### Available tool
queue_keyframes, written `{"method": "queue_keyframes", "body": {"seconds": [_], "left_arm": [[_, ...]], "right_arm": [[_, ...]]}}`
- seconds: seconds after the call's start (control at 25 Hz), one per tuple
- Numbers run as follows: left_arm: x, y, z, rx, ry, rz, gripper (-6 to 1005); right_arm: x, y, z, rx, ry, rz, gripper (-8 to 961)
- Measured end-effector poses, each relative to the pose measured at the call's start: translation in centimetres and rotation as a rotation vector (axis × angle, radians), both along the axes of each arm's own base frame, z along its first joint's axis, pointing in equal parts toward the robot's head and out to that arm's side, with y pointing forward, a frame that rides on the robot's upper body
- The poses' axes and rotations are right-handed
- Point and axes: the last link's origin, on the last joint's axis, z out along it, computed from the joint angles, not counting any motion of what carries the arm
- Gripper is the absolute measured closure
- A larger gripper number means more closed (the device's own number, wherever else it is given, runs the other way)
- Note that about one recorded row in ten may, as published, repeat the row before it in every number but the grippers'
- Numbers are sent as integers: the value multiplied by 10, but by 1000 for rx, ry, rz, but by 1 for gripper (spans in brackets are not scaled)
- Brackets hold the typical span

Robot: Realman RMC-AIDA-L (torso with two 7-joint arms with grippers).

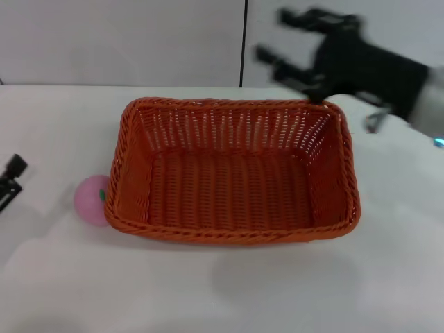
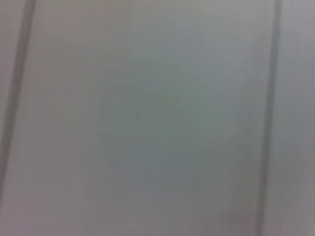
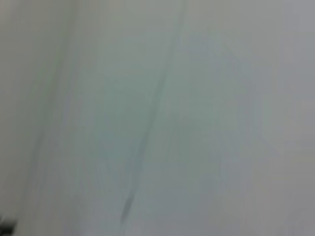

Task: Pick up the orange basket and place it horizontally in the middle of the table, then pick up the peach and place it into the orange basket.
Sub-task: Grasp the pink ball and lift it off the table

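Pictured from the head camera: large rectangular orange woven basket (image 1: 234, 179) with braided rim, sitting lengthwise across the middle of the wide white table (image 1: 291, 291), open side up and holding nothing. Tucked against the basket's left end, on the tabletop outside it, small round pink toy peach (image 1: 91, 200) with a green mark facing the weave, touching or just beside the wicker wall. Raised above the basket's far right corner, black right gripper (image 1: 291, 43), motion-blurred, fingers partly open with nothing between them, lowest part close over the rim and hard to tell whether touching it. At the far left edge of the view, raised over the table and well apart from the peach, only a sliver of the black left gripper (image 1: 10, 179); finger state impossible to tell. From both wrist cameras, nothing but blurred pale wall panels with dark seams.
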Motion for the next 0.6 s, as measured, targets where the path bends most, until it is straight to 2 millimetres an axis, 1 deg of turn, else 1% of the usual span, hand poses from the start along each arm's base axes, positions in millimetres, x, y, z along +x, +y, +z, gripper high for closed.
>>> {"method": "queue_keyframes", "body": {"seconds": [0.04, 0.08, 0.2, 0.24, 0.28, 0.4, 0.44, 0.48, 0.52, 0.56, 0.6], "left_arm": [[3, 6, -2, -72, 21, -38, 204], [3, 6, -2, -72, 21, -38, 204], [6, 17, -5, -183, 64, -69, 204], [6, 21, -8, -221, 83, -69, 204], [7, 26, -10, -253, 105, -71, 205], [11, 40, -22, -330, 166, -71, 205], [11, 40, -22, -330, 166, -71, 205], [11, 40, -22, -330, 166, -71, 205], [14, 49, -31, -361, 215, -66, 205], [14, 49, -31, -361, 215, -66, 205], [16, 52, -37, -375, 241, -65, 205]], "right_arm": [[20, -13, 12, 69, 117, -33, 387], [20, -13, 12, 69, 117, -33, 387], [58, -40, 28, 184, 314, -69, 387], [84, -61, 36, 270, 418, -86, 387], [84, -61, 36, 270, 418, -86, 387], [115, -88, 45, 363, 520, -132, 387], [130, -101, 48, 398, 554, -166, 387], [130, -101, 48, 398, 554, -166, 387], [134, -106, 49, 409, 562, -179, 387], [138, -111, 50, 418, 569, -188, 386], [142, -115, 51, 428, 575, -201, 386]]}}
